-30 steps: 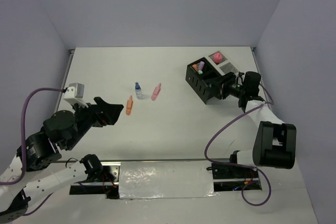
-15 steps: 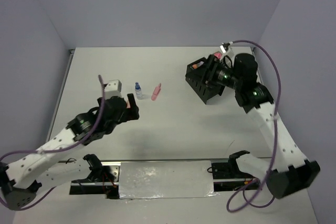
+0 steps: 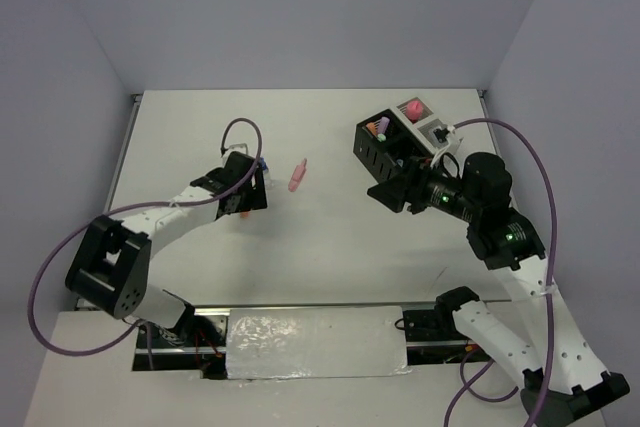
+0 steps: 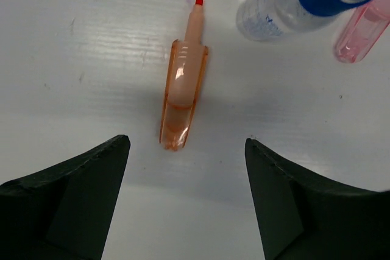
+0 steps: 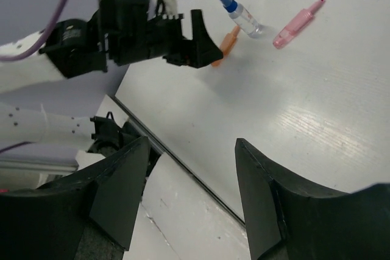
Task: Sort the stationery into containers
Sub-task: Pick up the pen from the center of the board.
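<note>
An orange highlighter (image 4: 183, 98) lies on the white table just ahead of my left gripper (image 4: 186, 144), which hovers low over it, open and empty. Beside the highlighter stands a clear bottle with a blue cap (image 4: 286, 4), and further right lies a pink highlighter (image 4: 362, 31) (image 3: 297, 175). My right gripper (image 3: 392, 191) hangs open and empty in front of the black container (image 3: 372, 155), which holds purple and green items (image 3: 378, 128). Behind it the white container (image 3: 436, 131) holds a pink item (image 3: 412, 108). The right wrist view shows the left gripper (image 5: 198, 44) by the orange highlighter (image 5: 228, 42).
The table's near edge with its metal strip (image 3: 300, 307) runs just ahead of the arm bases. Grey walls close the table in on the left, back and right. The left arm's purple cable (image 3: 240, 129) loops above the bottle.
My left arm has swung out from the near left to the orange highlighter. My right arm has drawn back from over the black container, and its jaws have spread wider.
</note>
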Controlling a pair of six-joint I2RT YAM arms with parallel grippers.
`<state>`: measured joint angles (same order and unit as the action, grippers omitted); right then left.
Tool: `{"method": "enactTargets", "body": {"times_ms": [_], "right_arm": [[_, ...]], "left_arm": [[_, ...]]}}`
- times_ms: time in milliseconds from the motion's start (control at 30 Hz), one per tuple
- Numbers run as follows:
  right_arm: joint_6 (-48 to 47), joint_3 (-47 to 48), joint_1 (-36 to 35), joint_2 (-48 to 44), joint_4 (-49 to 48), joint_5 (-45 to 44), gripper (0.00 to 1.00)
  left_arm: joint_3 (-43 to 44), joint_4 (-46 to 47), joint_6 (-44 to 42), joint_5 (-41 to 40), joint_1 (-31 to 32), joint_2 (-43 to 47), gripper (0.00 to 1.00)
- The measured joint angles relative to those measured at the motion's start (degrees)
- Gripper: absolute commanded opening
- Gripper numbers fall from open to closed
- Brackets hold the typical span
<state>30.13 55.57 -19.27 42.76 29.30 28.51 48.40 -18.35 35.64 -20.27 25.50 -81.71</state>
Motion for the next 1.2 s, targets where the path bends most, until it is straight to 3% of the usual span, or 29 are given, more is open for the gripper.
{"method": "enactTargets", "body": {"times_ms": [67, 233, 333, 367, 433, 733, 767, 867, 933, 1067, 1200], "right_arm": [[-1.1, -0.2, 0.0, -1.3, 0.2, 1.0, 0.66], [-3.4, -0.2, 0.0, -3.0, 0.7, 3.5, 0.67], [-4.3, -0.2, -0.1, -3.5, 1.0, 4.2, 0.67], [-4.5, -0.2, -0.1, -3.7, 1.1, 4.3, 0.67], [-4.5, -0.2, -0.1, -3.8, 1.3, 4.8, 0.67], [-4.5, 1.4, -0.1, -4.4, 2.1, 5.1, 0.68], [-4.5, 1.8, -0.1, -4.4, 2.2, 5.1, 0.68], [-4.5, 3.1, -0.1, -4.5, 2.1, 5.2, 0.69], [-4.5, 3.5, -0.1, -4.5, 2.0, 5.3, 0.69], [-4.5, 2.1, -0.1, -4.7, 0.9, 5.3, 0.69], [-4.0, -5.0, -0.1, -5.6, -3.3, 4.9, 0.69]], "left_arm": [[1.1, 2.2, -1.7, 1.0, -0.6, -3.3, 0.82], [2.3, 4.3, -2.9, 1.1, -1.6, -9.0, 0.84], [2.4, 4.3, -2.6, 0.5, -1.8, -11.1, 0.80], [2.4, 4.4, -2.5, 0.5, -1.8, -11.7, 0.76], [2.4, 4.8, -2.0, 0.4, -1.8, -12.2, 0.59], [-3.3, 10.3, 2.2, -1.2, -1.4, -9.0, 0.33], [-4.1, 11.1, 2.4, -1.1, -1.4, -8.5, 0.23], [-5.5, 12.7, 3.4, -0.9, -1.4, -7.6, 0.06], [-6.2, 13.2, 3.9, -0.6, -1.2, -6.9, 0.00], [-9.5, 11.7, 6.2, 1.5, 1.6, -2.1, 0.00], [-13.8, 9.1, 9.1, 3.1, 9.8, 9.1, 0.00]]}}
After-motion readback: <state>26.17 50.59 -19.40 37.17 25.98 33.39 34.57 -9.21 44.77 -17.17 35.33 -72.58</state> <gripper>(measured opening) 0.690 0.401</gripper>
